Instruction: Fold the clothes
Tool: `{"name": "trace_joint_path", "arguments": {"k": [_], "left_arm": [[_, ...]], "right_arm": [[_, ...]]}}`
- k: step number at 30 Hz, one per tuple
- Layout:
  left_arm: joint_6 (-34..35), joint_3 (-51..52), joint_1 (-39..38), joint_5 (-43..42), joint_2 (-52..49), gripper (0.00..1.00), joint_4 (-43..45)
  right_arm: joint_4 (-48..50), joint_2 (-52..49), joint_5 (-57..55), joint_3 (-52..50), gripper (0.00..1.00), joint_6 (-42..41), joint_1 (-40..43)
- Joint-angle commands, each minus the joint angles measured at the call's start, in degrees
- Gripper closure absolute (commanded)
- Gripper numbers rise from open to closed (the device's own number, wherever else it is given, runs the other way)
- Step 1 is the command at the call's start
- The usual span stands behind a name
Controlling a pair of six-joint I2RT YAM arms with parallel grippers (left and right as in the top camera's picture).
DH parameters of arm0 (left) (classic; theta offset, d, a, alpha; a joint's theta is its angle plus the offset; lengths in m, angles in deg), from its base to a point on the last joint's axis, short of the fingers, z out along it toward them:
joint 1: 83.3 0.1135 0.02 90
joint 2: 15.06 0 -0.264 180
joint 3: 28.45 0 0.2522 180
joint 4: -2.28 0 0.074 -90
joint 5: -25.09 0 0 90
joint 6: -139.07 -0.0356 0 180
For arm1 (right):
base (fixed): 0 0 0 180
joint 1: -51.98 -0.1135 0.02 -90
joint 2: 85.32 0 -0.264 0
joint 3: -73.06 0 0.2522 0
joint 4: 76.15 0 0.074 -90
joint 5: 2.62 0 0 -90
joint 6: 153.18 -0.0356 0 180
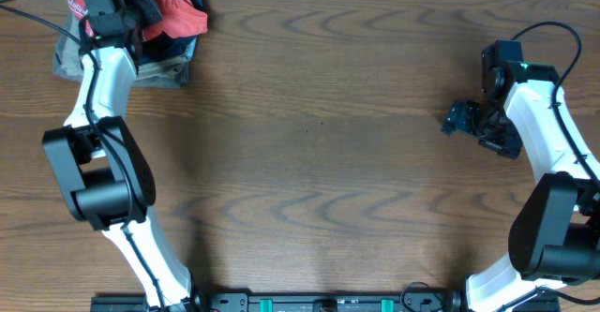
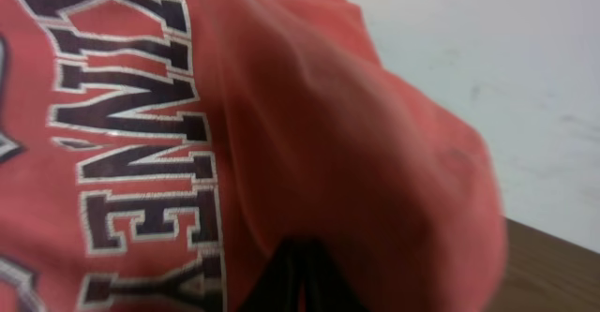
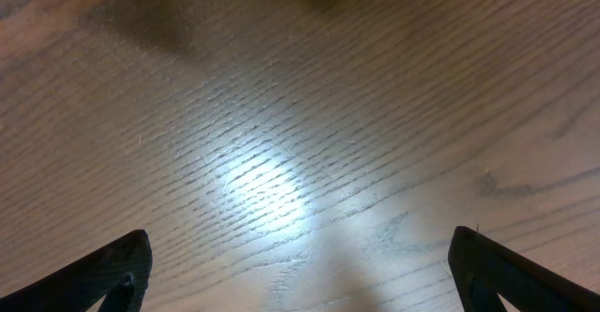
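Coral-red soft cotton T-shirt with outlined block lettering (image 1: 178, 7) lies bunched at the far left corner of the brown wood-grain surface (image 1: 319, 162), atop folded dark and grey garments (image 1: 164, 64); left end effector (image 2: 295, 279) is clamped shut on its fabric, evidently to draw it off the pile; right end effector (image 3: 300, 274) hangs wide open and empty near the right edge, presumably in reserve.

Left arm (image 1: 91, 87) stretches from the lower left to the upper-left corner of the frame, its left gripper (image 1: 150, 10) pinched tight on the T-shirt (image 1: 178, 7). Right arm (image 1: 548, 125) bends along the right edge, with the right gripper (image 1: 457, 118) pointing down, jaws spread wide.
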Motion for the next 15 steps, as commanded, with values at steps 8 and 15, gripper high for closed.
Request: {"name": "trace_joint_path", "arguments": {"k": [8,15], "left_arm": [[-1.4,0.1,-0.2,0.2,-2.0,0.94,8.0],[-1.2,0.1,-1.6,-0.2,-2.2,0.94,11.7]], "right_arm": [[0.0,-0.1,-0.1,0.0,0.01,0.7,0.3],[0.0,-0.1,-0.1,0.0,0.01,0.7,0.3]]}}
